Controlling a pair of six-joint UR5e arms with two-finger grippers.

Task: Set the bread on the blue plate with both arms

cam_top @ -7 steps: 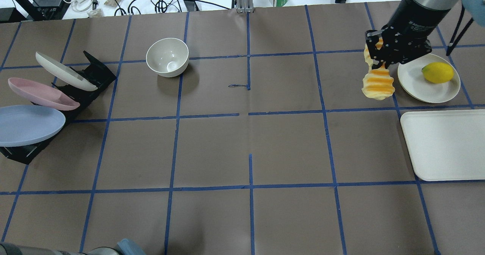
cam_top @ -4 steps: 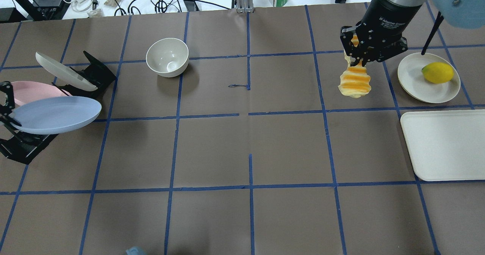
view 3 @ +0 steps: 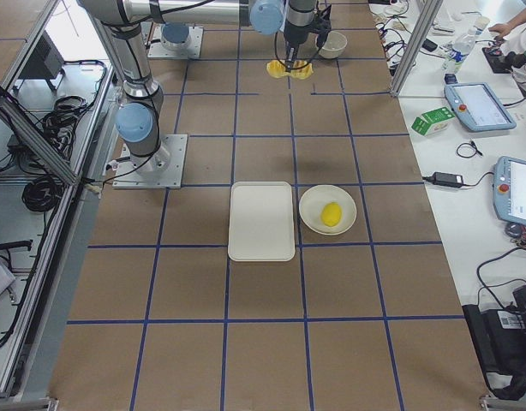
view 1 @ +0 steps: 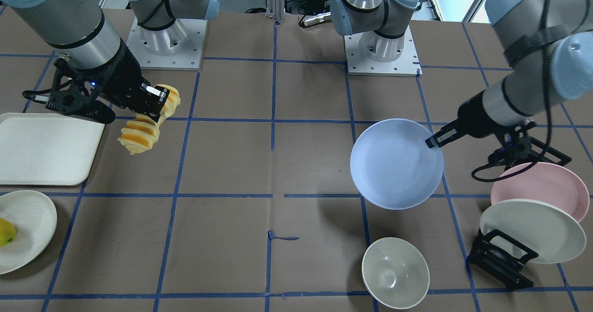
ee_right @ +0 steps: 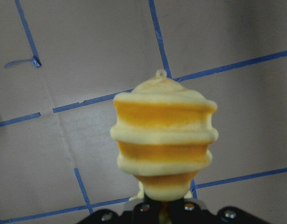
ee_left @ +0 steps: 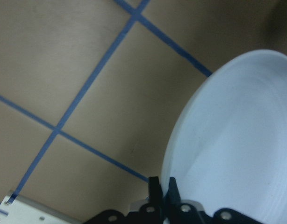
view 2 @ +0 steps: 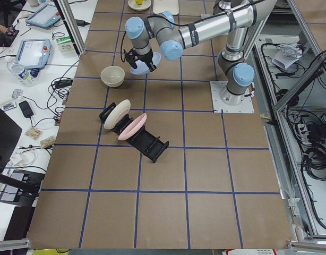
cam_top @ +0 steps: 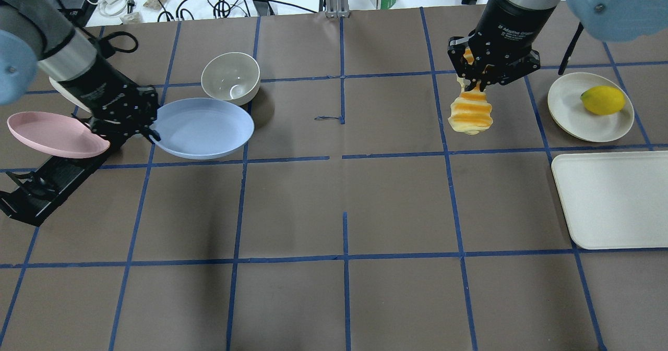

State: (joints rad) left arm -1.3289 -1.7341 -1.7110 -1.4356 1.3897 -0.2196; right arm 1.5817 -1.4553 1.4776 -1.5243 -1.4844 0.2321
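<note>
My right gripper point(cam_top: 477, 82) is shut on the bread point(cam_top: 470, 113), an orange-and-pale ridged loaf that hangs from the jaws above the table at the far right. It also shows in the front view point(view 1: 139, 136) and fills the right wrist view point(ee_right: 164, 140). My left gripper point(cam_top: 148, 129) is shut on the rim of the pale blue plate point(cam_top: 203, 128) and holds it tilted in the air, next to the white bowl. The plate shows in the front view point(view 1: 396, 163) and the left wrist view point(ee_left: 232, 144).
A white bowl point(cam_top: 230, 78) stands just behind the blue plate. A black rack point(cam_top: 47, 181) at the left holds a pink plate point(cam_top: 55, 134) and a cream plate point(view 1: 533, 231). A cream plate point(cam_top: 589, 107) with a yellow fruit point(cam_top: 603, 100) and a white tray point(cam_top: 613, 200) lie at the right.
My left gripper has lifted the blue plate off the rack and carried it right toward the bowl. My right gripper has moved left with the bread, away from the fruit plate.
</note>
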